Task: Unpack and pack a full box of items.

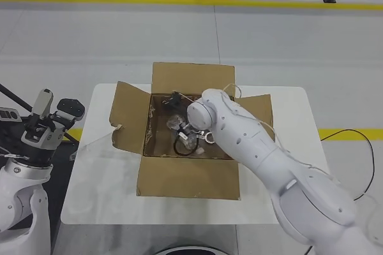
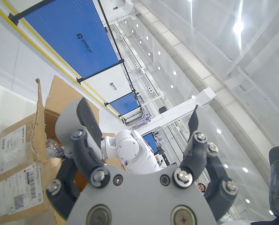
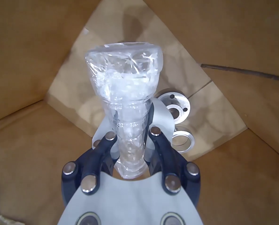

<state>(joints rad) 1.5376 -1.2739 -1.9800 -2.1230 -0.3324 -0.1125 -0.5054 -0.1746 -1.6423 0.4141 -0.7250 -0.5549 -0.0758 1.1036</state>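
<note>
**Top view:** An open cardboard box (image 1: 188,178) stands mid-surface (image 1: 115,204) with its flaps spread outward. The right arm comes in from the right and dips into the box, with the right tool (image 1: 190,135) low inside, above a looped black cable (image 1: 180,150) and some clear-wrapped pieces. The left tool (image 1: 56,107) is off the left edge of the surface, well apart from the box.

**Left wrist view:** The left tool (image 2: 139,108) points up toward the ceiling. Its fingers (image 2: 87,120) are spread wide with nothing between them. The box (image 2: 19,141) stands off to one side, with its labelled wall and a torn flap facing the camera. The white right arm (image 2: 130,148) rises behind that wall.

**Right wrist view:** The right tool (image 3: 132,127) is inside the box, clamped narrowly on a film-wrapped part (image 3: 124,76). The slim end of the part sits between the fingers, and the wide end flares out past the tips. A metal flange (image 3: 177,105) and a metal ring (image 3: 182,139) lie on the box floor (image 3: 223,108), just beside the tool. The ring is nearer the tool's base.
</note>
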